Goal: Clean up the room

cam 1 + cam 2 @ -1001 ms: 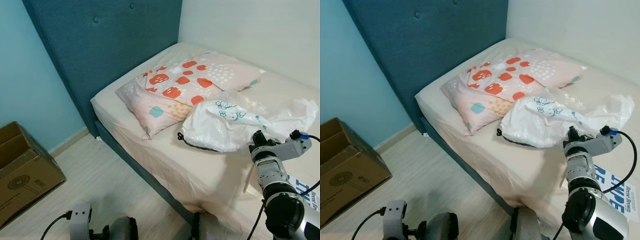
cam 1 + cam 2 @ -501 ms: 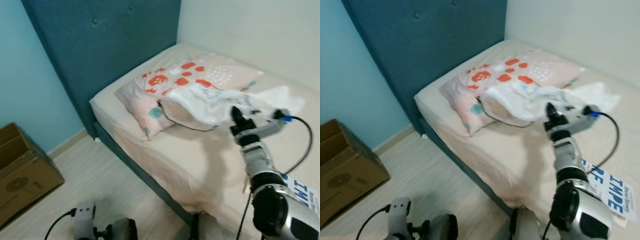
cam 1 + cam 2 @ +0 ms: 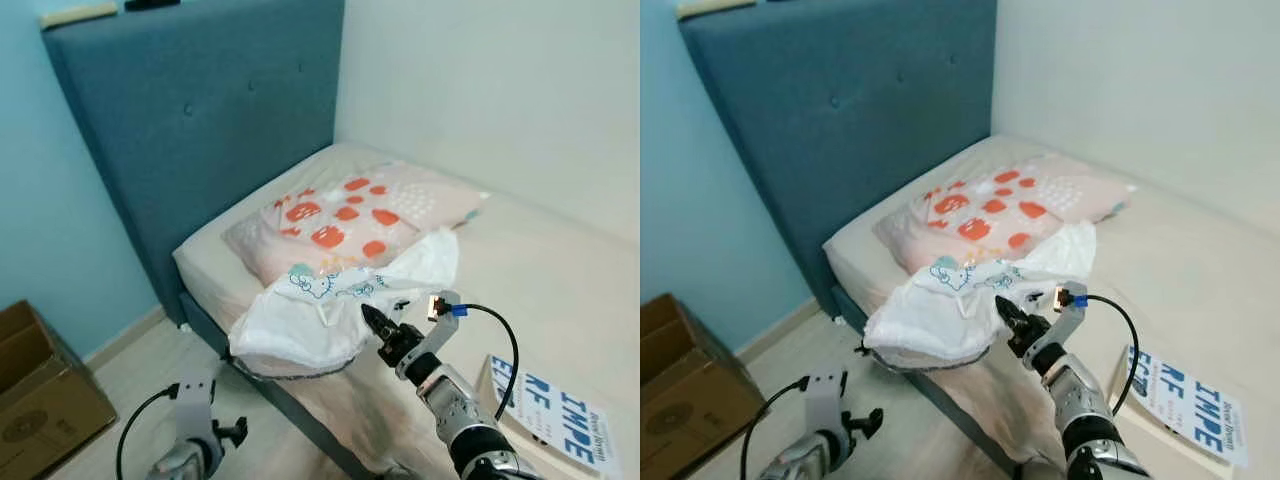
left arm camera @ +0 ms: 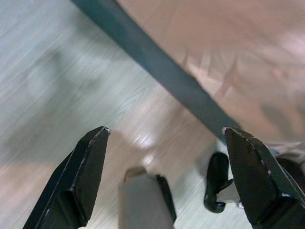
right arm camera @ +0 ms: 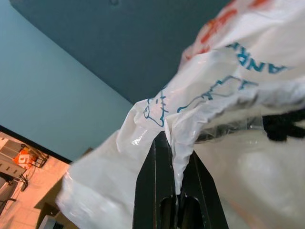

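A white plastic bag (image 3: 310,315) with blue cartoon prints hangs over the bed's front edge, and my right gripper (image 3: 372,322) is shut on it. In the right wrist view the black fingers (image 5: 162,191) pinch a fold of the bag (image 5: 228,76). The bag stretches back toward the pink pillow (image 3: 350,212) with red patches. My left gripper (image 3: 195,400) hangs low over the wooden floor beside the bed, and its fingers (image 4: 81,176) stand wide open with nothing between them.
The bed (image 3: 560,270) has a beige sheet and a tall blue headboard (image 3: 200,110). A book (image 3: 555,405) with blue letters lies on the bed's right side. A cardboard box (image 3: 40,395) stands on the floor at the left. A white wall closes the far side.
My right gripper has pulled the bag left, off the pillow and out over the bed's edge. The camera has tilted up, and the left gripper has risen.
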`<state>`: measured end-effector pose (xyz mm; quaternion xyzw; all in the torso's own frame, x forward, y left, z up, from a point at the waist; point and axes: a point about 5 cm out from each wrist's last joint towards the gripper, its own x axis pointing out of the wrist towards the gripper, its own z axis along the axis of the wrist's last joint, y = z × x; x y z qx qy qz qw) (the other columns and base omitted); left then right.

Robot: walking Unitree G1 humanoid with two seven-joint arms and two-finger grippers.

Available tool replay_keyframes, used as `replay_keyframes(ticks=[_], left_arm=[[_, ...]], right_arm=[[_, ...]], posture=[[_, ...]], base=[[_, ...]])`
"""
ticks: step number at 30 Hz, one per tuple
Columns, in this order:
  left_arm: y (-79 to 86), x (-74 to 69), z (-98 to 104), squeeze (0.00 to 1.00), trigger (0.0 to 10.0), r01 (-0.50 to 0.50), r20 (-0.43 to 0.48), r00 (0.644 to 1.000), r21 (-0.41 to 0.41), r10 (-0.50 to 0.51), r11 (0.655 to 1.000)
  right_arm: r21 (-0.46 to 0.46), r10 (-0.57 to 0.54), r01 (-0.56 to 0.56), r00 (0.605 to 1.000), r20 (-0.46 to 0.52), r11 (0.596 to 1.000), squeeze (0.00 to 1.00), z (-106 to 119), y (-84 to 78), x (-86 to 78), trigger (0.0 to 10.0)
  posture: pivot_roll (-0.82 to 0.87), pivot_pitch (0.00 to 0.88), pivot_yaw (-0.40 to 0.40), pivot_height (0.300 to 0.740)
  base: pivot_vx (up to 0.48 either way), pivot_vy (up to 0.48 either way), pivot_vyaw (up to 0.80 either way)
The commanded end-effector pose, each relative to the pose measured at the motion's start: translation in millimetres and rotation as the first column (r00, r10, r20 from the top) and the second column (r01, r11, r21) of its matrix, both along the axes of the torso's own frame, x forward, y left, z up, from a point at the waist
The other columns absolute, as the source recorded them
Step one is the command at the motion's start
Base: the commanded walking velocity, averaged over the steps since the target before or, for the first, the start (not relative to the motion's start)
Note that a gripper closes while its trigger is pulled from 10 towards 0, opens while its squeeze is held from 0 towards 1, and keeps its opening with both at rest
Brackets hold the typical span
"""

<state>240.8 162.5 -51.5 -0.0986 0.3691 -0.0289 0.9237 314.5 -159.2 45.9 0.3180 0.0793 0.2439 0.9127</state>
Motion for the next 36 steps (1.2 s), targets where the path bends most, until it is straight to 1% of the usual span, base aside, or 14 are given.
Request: replay_keyframes(ticks=[1, 6, 7, 9, 12, 19, 24, 25, 26, 27, 28, 31, 33, 36], left_arm=[[-1.5, -5.5, -4.5, 0.0, 10.0, -0.007, -0.034, 0.999, -0.006, 0.007, 1.0], [1.7, -11.6, -8.4, 0.0, 10.0, -0.023, -0.056, 0.998, 0.001, 0.023, 1.0], [4.6, -15.4, -10.7, 0.0, 10.0, -0.031, -0.07, 0.997, 0.009, 0.032, 0.999], [4.6, -15.4, -10.7, 0.0, 10.0, -0.031, -0.07, 0.997, 0.009, 0.032, 0.999], [13.1, -25.6, -16.4, 0.0, 10.0, -0.045, -0.105, 0.993, 0.035, 0.048, 0.998], [15.9, -28.9, -18.3, 0.0, 10.0, -0.039, -0.122, 0.991, 0.055, 0.046, 0.998], [16.4, -32.5, -20.3, 0.0, 10.0, -0.032, -0.134, 0.99, 0.061, 0.04, 0.998], [16.2, -34.2, -21.3, 0.0, 10.0, -0.03, -0.138, 0.99, 0.062, 0.039, 0.998], [15.9, -35.5, -22.0, 0.0, 10.0, -0.028, -0.142, 0.989, 0.064, 0.037, 0.998], [15.9, -35.5, -22.0, 0.0, 10.0, -0.028, -0.142, 0.989, 0.064, 0.037, 0.998], [15.6, -36.5, -22.6, 0.0, 10.0, -0.024, -0.145, 0.989, 0.066, 0.033, 0.998], [15.3, -37.2, -23.0, 0.0, 10.0, -0.02, -0.147, 0.989, 0.068, 0.03, 0.997], [14.3, -39.1, -24.1, 0.0, 10.0, -0.003, -0.153, 0.988, 0.075, 0.015, 0.997], [13.1, -40.8, -25.1, 0.0, 10.0, 0.017, -0.159, 0.987, 0.081, -0.004, 0.997]], right_arm=[[-0.002, 0.006, -0.006, 1.0, -0.012, 1.0, 0.0, -1.3, -0.6, -1.8, 0.0], [-0.01, 0.012, -0.012, 1.0, -0.023, 1.0, 0.0, -1.3, 0.0, -1.7, 0.0], [-0.008, 0.017, -0.018, 1.0, -0.019, 1.0, 0.0, -0.3, 1.8, -0.9, 0.0], [-0.008, 0.017, -0.018, 1.0, -0.019, 1.0, 0.0, -0.3, 1.8, -0.9, 0.0], [-0.009, 0.027, -0.027, 1.0, -0.012, 1.0, 0.0, 1.0, 8.0, 1.9, 0.0], [-0.036, 0.012, -0.014, 0.998, -0.057, 0.999, 0.0, -5.9, 11.5, -0.3, 0.0], [-0.091, -0.021, 0.012, 0.995, -0.099, 0.996, 0.0, -14.2, 11.0, -4.0, 0.0], [-0.132, -0.037, 0.02, 0.992, -0.123, 0.991, 0.0, -19.5, 10.7, -6.7, 6.7], [-0.152, -0.042, 0.022, 0.99, -0.131, 0.988, 0.0, -23.7, 12.0, -9.9, 10.0], [-0.152, -0.042, 0.022, 0.99, -0.131, 0.988, 0.0, -23.7, 12.0, -9.9, 10.0], [-0.198, -0.037, 0.006, 0.987, -0.154, 0.98, 0.0, -29.2, 14.4, -13.4, 10.0], [-0.232, -0.02, -0.018, 0.987, -0.162, 0.973, 0.0, -33.2, 17.2, -16.9, 10.0], [-0.301, 0.036, -0.095, 0.98, -0.195, 0.949, 0.0, -44.0, 25.9, -26.6, 10.0], [-0.306, 0.079, -0.144, 0.973, -0.216, 0.941, 0.0, -49.0, 32.4, -32.0, 10.0]], posture=[[0.06, 0.0, -0.041, 0.66], [0.06, 0.0, -0.045, 0.675], [0.06, 0.0, -0.044, 0.68], [0.06, 0.0, -0.044, 0.68], [0.06, 0.0, -0.041, 0.695], [0.07, 0.0, -0.04, 0.72], [0.06, 0.0, -0.04, 0.735], [0.06, 0.0, -0.04, 0.735], [0.06, 0.0, -0.041, 0.735], [0.06, 0.0, -0.041, 0.735], [0.06, 0.0, -0.042, 0.735], [0.06, 0.0, -0.043, 0.735], [0.06, 0.0, -0.045, 0.735], [0.06, 0.0, -0.045, 0.735]], base=[[0.0, 0.0, 0.0], [0.0, 0.0, 0.0], [0.0, 0.0, 0.0], [0.0, 0.0, 0.0], [0.0, 0.0, 0.0], [0.0, 0.0, 0.0], [0.0, 0.0, 0.0], [0.0, 0.0, 0.0], [0.0, 0.0, 0.0], [0.0, 0.0, 0.0], [0.0, 0.0, 0.0], [0.0, 0.0, 0.0], [0.0, 0.0, 0.68], [0.0, 0.0, 0.8]])
